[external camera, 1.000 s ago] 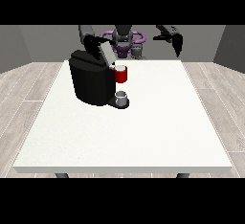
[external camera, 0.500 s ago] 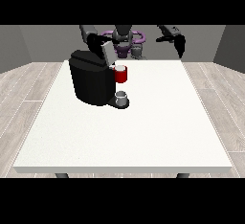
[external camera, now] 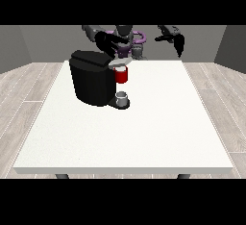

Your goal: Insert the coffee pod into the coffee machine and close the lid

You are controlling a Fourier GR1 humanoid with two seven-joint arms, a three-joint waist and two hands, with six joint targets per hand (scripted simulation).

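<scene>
The black coffee machine [external camera: 91, 82] stands on the white table [external camera: 144, 132], left of its middle. At its front a red pod holder [external camera: 122, 75] sits under a light grey lid [external camera: 120, 63] that lies nearly flat. I see no separate coffee pod. The hand at the view's left [external camera: 107, 44] hovers just above the machine's top, close behind the lid. The hand at the view's right [external camera: 176, 38] is raised over the table's far edge, away from the machine, holding nothing, its fingers hanging relaxed.
A small grey cup [external camera: 122, 97] stands on the machine's drip base. The robot's torso [external camera: 127, 39] is behind the table's far edge. Wooden floor surrounds the table.
The hand at the view's left has moved right over the machine's top. The lid now lies lower over the red holder. The other hand stayed raised.
</scene>
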